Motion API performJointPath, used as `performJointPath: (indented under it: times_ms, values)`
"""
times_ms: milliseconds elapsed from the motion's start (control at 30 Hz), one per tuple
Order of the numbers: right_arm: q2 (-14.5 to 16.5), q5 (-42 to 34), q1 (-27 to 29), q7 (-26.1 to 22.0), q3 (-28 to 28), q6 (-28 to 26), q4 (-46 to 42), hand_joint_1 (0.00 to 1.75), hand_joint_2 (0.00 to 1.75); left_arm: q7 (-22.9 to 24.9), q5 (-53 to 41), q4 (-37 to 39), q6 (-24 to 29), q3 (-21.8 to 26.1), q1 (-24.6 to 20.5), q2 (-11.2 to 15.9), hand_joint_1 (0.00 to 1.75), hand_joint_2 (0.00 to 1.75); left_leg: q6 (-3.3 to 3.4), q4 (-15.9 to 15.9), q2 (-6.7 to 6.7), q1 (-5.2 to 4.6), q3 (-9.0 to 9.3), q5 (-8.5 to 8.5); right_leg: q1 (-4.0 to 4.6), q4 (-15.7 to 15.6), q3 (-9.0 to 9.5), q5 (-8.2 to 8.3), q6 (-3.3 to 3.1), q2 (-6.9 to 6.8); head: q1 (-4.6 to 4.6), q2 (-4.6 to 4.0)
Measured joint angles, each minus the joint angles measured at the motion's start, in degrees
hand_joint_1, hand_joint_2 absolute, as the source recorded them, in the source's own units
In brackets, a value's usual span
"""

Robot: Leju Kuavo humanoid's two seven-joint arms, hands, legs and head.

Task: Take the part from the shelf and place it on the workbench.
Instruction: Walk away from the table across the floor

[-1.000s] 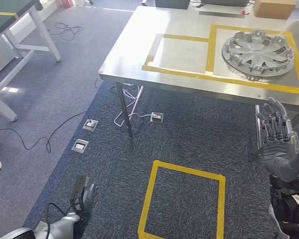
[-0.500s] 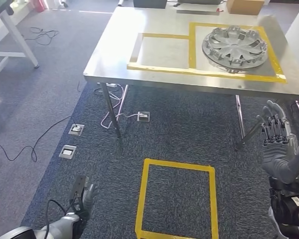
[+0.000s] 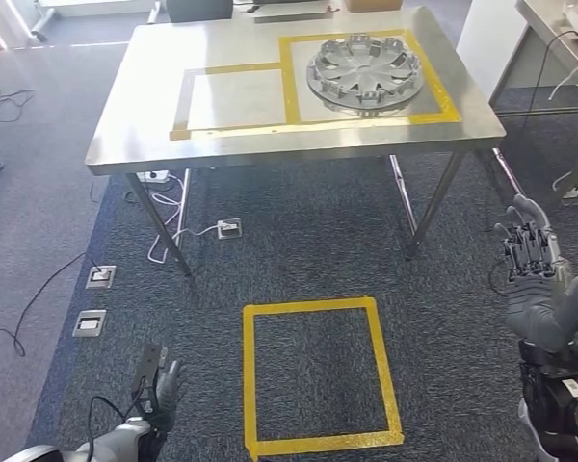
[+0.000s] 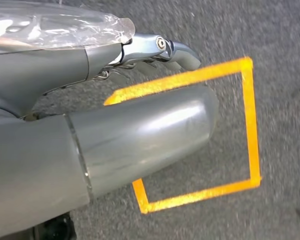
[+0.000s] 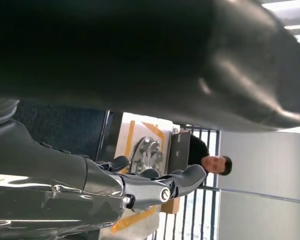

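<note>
The wheel cover [image 3: 364, 73] lies flat on the workbench [image 3: 126, 135], inside the right yellow-taped box. The right hand [image 3: 537, 279] is raised below it, fingers spread, holding nothing. The left hand [image 3: 159, 390] hangs low over carpet, seemingly empty, beside the floor's yellow square [image 3: 319, 375].

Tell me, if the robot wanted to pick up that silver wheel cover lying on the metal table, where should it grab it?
Probably at the rim. The silver wheel cover lies flat inside the yellow-taped square on the steel table, a wide, shallow disc with ribs on top. Its near edge faces the robot, so coming from the table's front side with fingers over and under that edge looks best.
</note>
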Motion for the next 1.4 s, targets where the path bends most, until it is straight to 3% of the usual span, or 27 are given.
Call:
performJointPath:
  times_ms: [33, 100, 167, 233, 300, 367, 400, 467, 533, 600, 667, 733, 800, 867, 900, 933, 967, 1033, 1100, 1167, 1233, 1300, 1367, 1400]
  values:
    - [0.0, 0.01, 0.0, 0.03, 0.0, 0.01, -0.09, 0.0, 0.0, -0.04, 0.05, 0.0, -0.1, 0.02, -0.04, 0.08, 0.0, 0.0, 0.29, -3.33, -0.99, -0.02, 1.72, 0.99, 0.03, 0.06, -0.18, 0.14, 0.18, 0.62, 0.03, 0.0]
    - [0.0, 0.04, 0.2, 0.07, -0.01, 0.01, -0.3, 0.0, 0.0, -0.16, 0.2, 0.0, -0.32, 0.05, -0.03, 0.2, 0.0, 0.0, 0.52, -6.15, -1.82, -0.17, 3.06, 1.38, -0.12, 0.07, -0.57, 0.45, 0.76, 1.72, 0.07, 0.0]
    - [-0.05, 0.06, 0.92, 0.12, -0.08, -0.01, -0.73, 0.0, 0.0, -0.34, 0.34, 0.0, -0.48, 0.07, 0.03, 0.04, 0.0, 0.0, 0.71, -6.72, -0.48, -0.04, 3.16, 1.84, -0.22, 0.05, -1.11, 0.65, 1.44, 2.11, 0.03, 0.0]
    - [-0.18, 0.08, 1.63, 0.15, -0.14, 0.02, -1.34, 0.0, 0.0, -0.56, 0.41, -0.01, -0.62, 0.09, 0.14, -0.13, 0.0, 0.0, 1.2, -7.32, 0.84, 0.3, 3.19, 2.35, -0.12, 2.45, -2.52, -1.18, 1.97, -0.27, 0.38, 0.0]
    - [-0.31, 0.1, 1.97, 0.14, -0.18, 0.01, -1.74, 0.0, 0.0, -0.64, 0.43, -0.02, -0.83, 0.11, 0.49, -0.18, 0.0, 0.0, 1.43, -7.48, 2.2, 0.34, 3.08, 2.51, -0.34, 9.59, -5.41, -5.41, 2.47, -3.14, 0.85, 0.0]
    - [-0.39, 0.1, 2.41, 0.14, -0.27, -0.03, -1.96, 0.0, 0.0, -0.6, 0.44, -0.01, -0.99, 0.11, 0.84, -0.21, 0.0, 0.0, 1.43, -7.45, 3.67, 0.39, 2.97, 2.52, -0.73, 16.33, -7.78, -8.21, 3.02, -3.9, 1.03, 0.0]
    - [-0.43, 0.1, 2.62, 0.16, -0.34, -0.03, -2.07, 0.0, 0.0, -0.59, 0.45, -0.01, -1.02, 0.11, 0.91, -0.25, 0.0, 0.0, 1.38, -7.42, 4.36, 0.44, 2.95, 2.52, -0.92, 16.88, -7.6, -8.04, 3.27, -4.1, 1.07, 0.0]
    - [-0.5, 0.1, 2.79, 0.2, -0.51, -0.02, -2.36, 0.0, 0.0, -0.43, 0.58, -0.02, -1.16, 0.11, 0.91, -0.41, 0.0, 0.0, 1.11, -7.31, 5.67, 0.56, 3.03, 2.43, -1.25, 11.38, -4.06, -5.05, 3.66, -5.09, 1.13, 0.0]
    - [-0.55, 0.1, 2.69, 0.26, -0.67, -0.02, -2.77, 0.0, 0.0, -0.15, 0.87, -0.02, -1.44, 0.17, 0.87, -0.48, 0.0, 0.0, 0.55, -6.97, 6.79, 0.37, 3.09, 2.22, -1.08, 3.56, 0.24, -2.63, 3.57, -7.71, 1.3, 0.0]
    - [-0.58, 0.1, 2.75, 0.41, -0.75, -0.13, -3.18, 0.0, 0.0, 0.08, 1.14, -0.02, -1.75, 0.31, 0.87, -0.49, 0.0, 0.0, -0.13, -6.67, 7.99, -0.05, 3.02, 2.17, -0.65, 0.45, 1.65, -2.28, 2.8, -8.99, 1.26, 0.0]
    - [-0.62, 0.1, 3.15, 0.67, -0.85, -0.43, -3.59, 0.0, 0.0, 0.2, 1.36, -0.02, -2.06, 0.45, 0.73, -0.54, 0.0, 0.0, -0.76, -6.53, 8.96, -0.04, 2.99, 2.07, -0.56, 0.36, 1.39, -1.96, 1.83, -7.72, 1.06, 0.0]
    - [-0.63, 0.1, 3.34, 0.89, -0.92, -0.78, -4.19, 0.0, 0.0, 0.25, 1.52, -0.03, -2.3, 0.55, 0.5, -0.53, 0.0, 0.0, -1.35, -4.2, 6.52, 0.36, 2.12, 0.2, -0.71, 0.15, 1.14, -1.49, 0.98, -6.36, 0.89, 0.0]
    - [-0.63, 0.1, 3.38, 1.02, -0.88, -1.03, -4.63, 0.0, 0.0, 0.27, 1.61, -0.03, -2.38, 0.63, 0.48, -0.5, 0.0, 0.0, -1.6, 2.73, 3.05, 0.56, -0.95, -3.73, -0.75, 0.06, 0.8, -1.1, 0.34, -5.08, 0.53, 0.0]
    - [-0.63, 0.1, 3.61, 1.14, -0.79, -1.19, -4.72, 0.0, 0.0, 0.32, 1.68, -0.03, -2.38, 0.79, 0.72, -0.45, 0.0, 0.0, -1.52, 9.94, 2.21, 0.5, -4.43, -6.45, -0.56, 0.08, 0.45, -0.84, -0.01, -3.6, 0.26, 0.0]
    - [-0.63, 0.1, 3.74, 1.18, -0.75, -1.23, -4.75, 0.0, 0.0, 0.34, 1.7, -0.02, -2.38, 0.87, 0.84, -0.43, 0.0, 0.0, -1.4, 11.11, 2.14, 0.48, -5.07, -6.32, -0.46, 0.09, 0.33, -0.73, -0.07, -2.78, 0.19, 0.0]
    - [-0.63, 0.1, 3.84, 1.2, -0.73, -1.24, -4.82, 0.0, 0.0, 0.36, 1.71, -0.02, -2.38, 0.94, 0.89, -0.42, 0.0, 0.0, -1.18, 9.95, 2.05, 0.45, -4.57, -5.09, -0.38, 0.11, 0.26, -0.62, -0.06, -1.94, 0.16, 0.0]
    - [-0.63, 0.1, 3.88, 1.2, -0.72, -1.24, -4.93, 0.0, 0.0, 0.36, 1.71, -0.02, -2.38, 0.99, 0.87, -0.42, 0.0, 0.0, -0.86, 6.63, 1.65, 0.43, -2.98, -3.07, -0.34, 0.13, 0.23, -0.52, 0.02, -1.1, 0.13, 0.0]
    - [-0.63, 0.09, 3.86, 1.2, -0.72, -1.26, -5.2, 0.0, 0.0, 0.36, 1.72, -0.02, -2.38, 1.03, 0.7, -0.31, 0.0, 0.0, -0.18, -1.75, -0.79, 0.45, 1.06, 0.48, -0.24, 0.24, 0.06, -0.34, 0.32, 0.38, 0.09, 0.0]
    - [-0.64, 0.08, 3.87, 1.26, -0.7, -1.39, -5.37, 0.0, 0.0, 0.35, 1.8, -0.02, -2.44, 1.07, 0.56, -0.15, 0.0, 0.0, 0.0, -5.93, -2.37, 0.38, 2.97, 1.49, -0.31, 0.33, -0.32, -0.12, 0.84, 1.65, 0.14, 0.0]
    - [-0.66, 0.08, 3.92, 1.27, -0.68, -1.71, -5.51, 0.0, 0.0, 0.34, 1.91, -0.03, -2.52, 1.1, 0.48, -0.21, 0.0, 0.0, 0.09, -6.5, -1.34, 0.32, 3.11, 1.64, -0.51, 0.16, -0.85, 0.2, 1.57, 2.82, 0.15, 0.0]
    - [-0.73, 0.21, 3.97, 1.14, -0.63, -2.14, -5.68, 0.0, 0.0, 0.31, 1.95, -0.05, -2.55, 1.13, 0.39, -0.32, 0.0, 0.0, 0.56, -7.05, 0.0, 0.56, 3.23, 2.06, -0.41, 1.45, -1.89, -0.75, 2.15, 1.24, 0.4, 0.0]
    - [-0.86, 0.44, 3.93, 1.05, -0.55, -2.72, -5.86, 0.0, 0.0, 0.25, 1.95, -0.07, -2.53, 1.14, 0.47, -0.33, 0.0, 0.0, 0.86, -7.36, 1.37, 0.63, 3.27, 2.29, -0.41, 7.41, -4.49, -4.26, 2.58, -2.18, 0.99, 0.0]
    - [-0.93, 0.56, 3.94, 1.17, -0.4, -3.35, -5.96, 0.0, 0.0, 0.22, 1.95, -0.07, -2.43, 1.14, 0.81, -0.33, 0.0, 0.0, 0.94, -7.34, 2.78, 0.52, 3.22, 2.25, -0.69, 15.16, -7.66, -7.66, 3.03, -3.75, 1.33, 0.0]
    - [-0.96, 0.57, 3.99, 1.25, -0.31, -3.61, -5.97, 0.0, 0.0, 0.22, 1.95, -0.07, -2.38, 1.14, 0.92, -0.34, 0.0, 0.0, 0.91, -7.32, 3.49, 0.51, 3.22, 2.22, -0.83, 16.98, -8.31, -8.02, 3.2, -4.02, 1.35, 0.0]
